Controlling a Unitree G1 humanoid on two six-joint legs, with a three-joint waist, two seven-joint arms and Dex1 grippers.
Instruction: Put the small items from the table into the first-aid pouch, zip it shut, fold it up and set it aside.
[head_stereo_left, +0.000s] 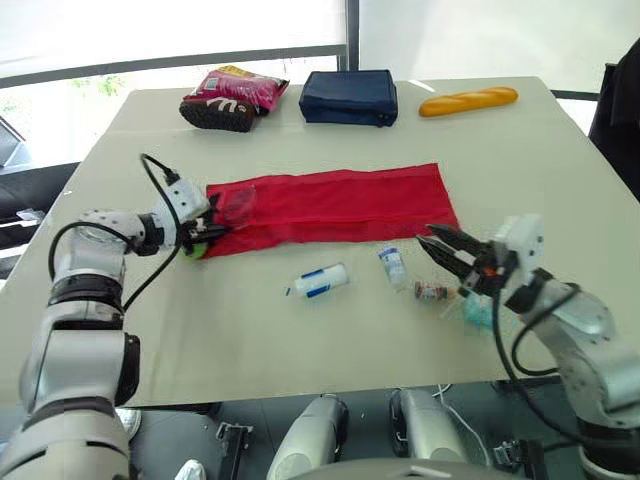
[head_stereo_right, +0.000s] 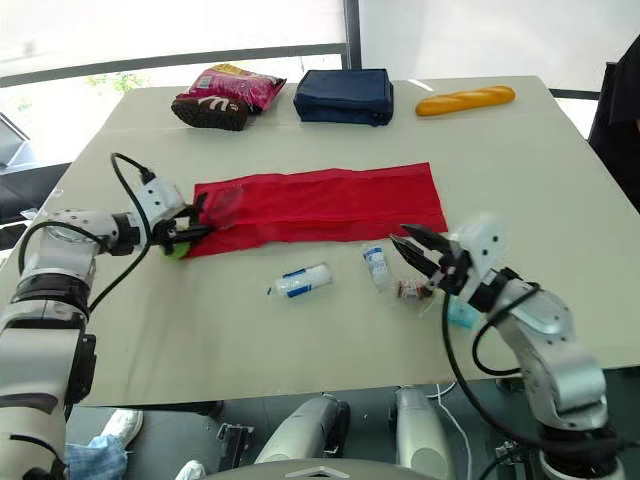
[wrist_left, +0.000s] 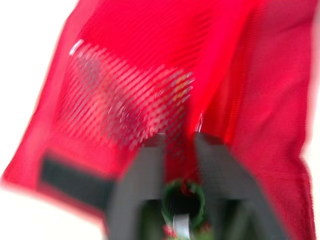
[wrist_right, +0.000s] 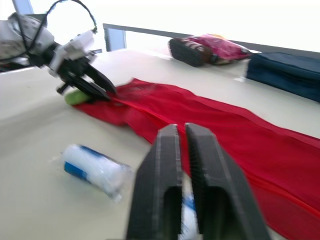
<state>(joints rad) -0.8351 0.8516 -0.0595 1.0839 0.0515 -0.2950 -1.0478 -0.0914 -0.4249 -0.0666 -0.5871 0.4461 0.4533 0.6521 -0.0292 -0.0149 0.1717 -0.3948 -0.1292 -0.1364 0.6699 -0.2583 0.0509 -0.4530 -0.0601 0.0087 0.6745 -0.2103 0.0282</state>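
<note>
We see the red pouch (head_stereo_left: 340, 205) lying unfolded and flat across the middle of the table (head_stereo_left: 250, 340), its long side running left to right. The left gripper (head_stereo_left: 215, 232) is at the pouch's left end, its jaws slightly open at the fabric edge beside the mesh pocket, and a small green thing (head_stereo_left: 195, 250) lies just under it, touching the table. The right gripper (head_stereo_left: 430, 240) hovers near the pouch's right near corner, its jaws almost together with only a thin gap and nothing between them. The small items are on the bare table on the near side of the pouch – a white roll with a blue label (head_stereo_left: 322, 280) towards the middle, a little bottle (head_stereo_left: 392, 265) to its right, then a tiny vial (head_stereo_left: 430, 291) just below the right gripper, and a teal packet (head_stereo_left: 478, 312) nearest the right arm. Along the far edge lie a snack bag (head_stereo_left: 235, 97), a navy case (head_stereo_left: 349, 97) and a bread loaf (head_stereo_left: 468, 101) – all well apart from the pouch.
</note>
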